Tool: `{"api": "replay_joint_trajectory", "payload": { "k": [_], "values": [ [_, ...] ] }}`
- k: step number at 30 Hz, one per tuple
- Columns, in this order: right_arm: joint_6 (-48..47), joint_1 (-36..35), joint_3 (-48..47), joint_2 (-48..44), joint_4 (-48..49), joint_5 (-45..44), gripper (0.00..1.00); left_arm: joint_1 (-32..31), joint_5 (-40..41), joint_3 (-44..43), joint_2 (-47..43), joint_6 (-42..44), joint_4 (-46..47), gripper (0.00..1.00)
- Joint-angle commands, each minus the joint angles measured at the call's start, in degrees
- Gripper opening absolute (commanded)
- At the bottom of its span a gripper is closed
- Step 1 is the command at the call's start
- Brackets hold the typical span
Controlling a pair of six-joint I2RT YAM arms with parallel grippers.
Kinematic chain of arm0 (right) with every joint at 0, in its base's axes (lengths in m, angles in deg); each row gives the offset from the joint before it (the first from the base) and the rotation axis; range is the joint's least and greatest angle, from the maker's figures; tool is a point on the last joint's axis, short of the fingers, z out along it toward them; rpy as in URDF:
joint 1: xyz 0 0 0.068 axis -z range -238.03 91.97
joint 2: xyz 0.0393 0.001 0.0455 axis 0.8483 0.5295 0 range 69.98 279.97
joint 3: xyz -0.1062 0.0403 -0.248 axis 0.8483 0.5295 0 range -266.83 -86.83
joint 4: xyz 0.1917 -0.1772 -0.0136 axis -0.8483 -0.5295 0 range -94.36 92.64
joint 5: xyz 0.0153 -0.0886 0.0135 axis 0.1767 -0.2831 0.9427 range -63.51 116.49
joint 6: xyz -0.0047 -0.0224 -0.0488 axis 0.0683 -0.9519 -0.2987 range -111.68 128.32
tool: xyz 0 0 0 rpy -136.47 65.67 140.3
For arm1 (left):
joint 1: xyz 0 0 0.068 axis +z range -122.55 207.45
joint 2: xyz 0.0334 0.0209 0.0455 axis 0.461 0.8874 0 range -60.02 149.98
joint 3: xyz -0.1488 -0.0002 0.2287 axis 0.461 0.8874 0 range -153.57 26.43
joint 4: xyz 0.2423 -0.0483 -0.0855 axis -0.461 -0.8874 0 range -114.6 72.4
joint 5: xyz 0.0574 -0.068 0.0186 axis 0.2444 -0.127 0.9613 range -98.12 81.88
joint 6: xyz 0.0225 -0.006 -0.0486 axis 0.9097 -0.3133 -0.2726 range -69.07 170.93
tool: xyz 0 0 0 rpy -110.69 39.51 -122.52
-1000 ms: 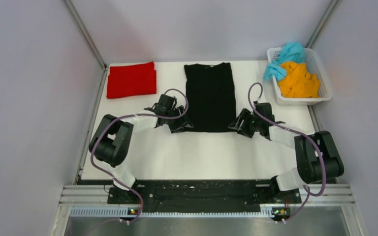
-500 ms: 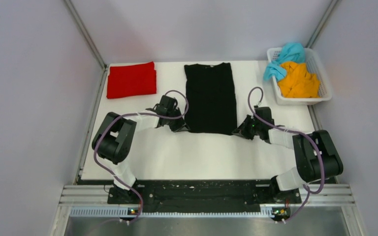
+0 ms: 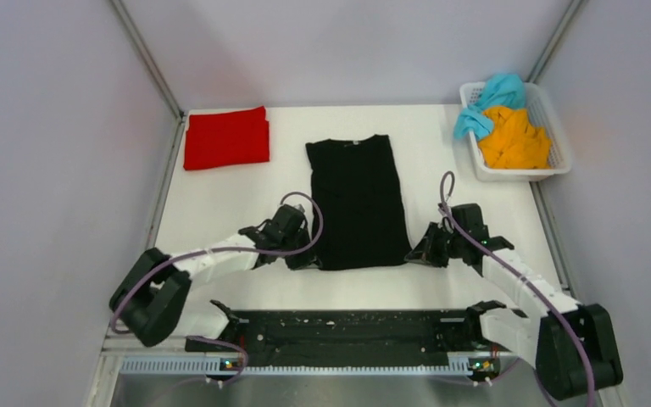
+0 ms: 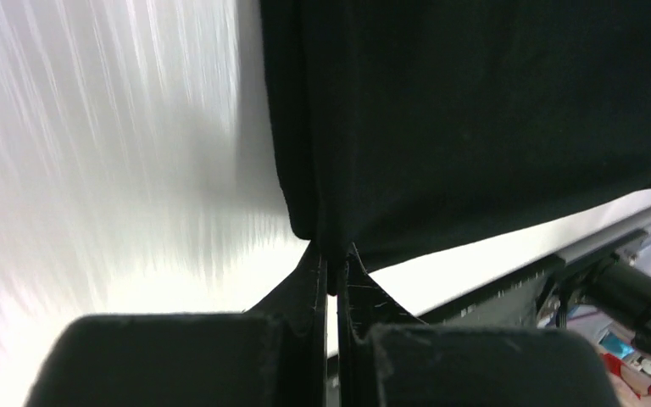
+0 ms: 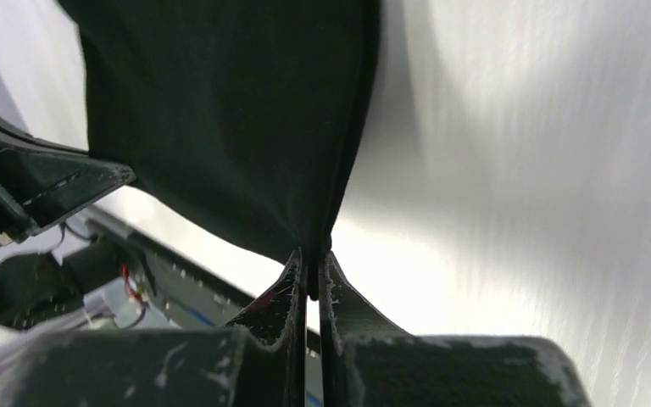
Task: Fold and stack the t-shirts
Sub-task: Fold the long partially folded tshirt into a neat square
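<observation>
The black t-shirt (image 3: 354, 202) is spread lengthwise on the middle of the worktop (image 3: 220, 203), collar far. Its near left hem corner is clenched in the left jaws, its near right corner in the right jaws.

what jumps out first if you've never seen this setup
A black t-shirt lies spread mid-table, with the left gripper and the right gripper each shut on one of its near corners. A folded red t-shirt sits at the far left corner. A white mesh basket at far right holds a crumpled teal t-shirt and orange t-shirt.
</observation>
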Motion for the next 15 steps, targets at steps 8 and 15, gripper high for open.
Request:
{"api": "replay_joint_trajectory", "payload": {
  "k": [8, 15],
  "values": [
    [-1.96, -1.21, -8.93, -20.09, -16.41, 5.38, 0.00, -8.29, 10.14, -1.34, -27.52, -6.13, -15.53, 0.00],
    [-0.55, -1.00, -18.69, -10.28, 1.26, -1.77, 0.00, -6.67, 23.92, -10.40, -25.01, 2.04, -12.53, 0.00]
  ]
}}
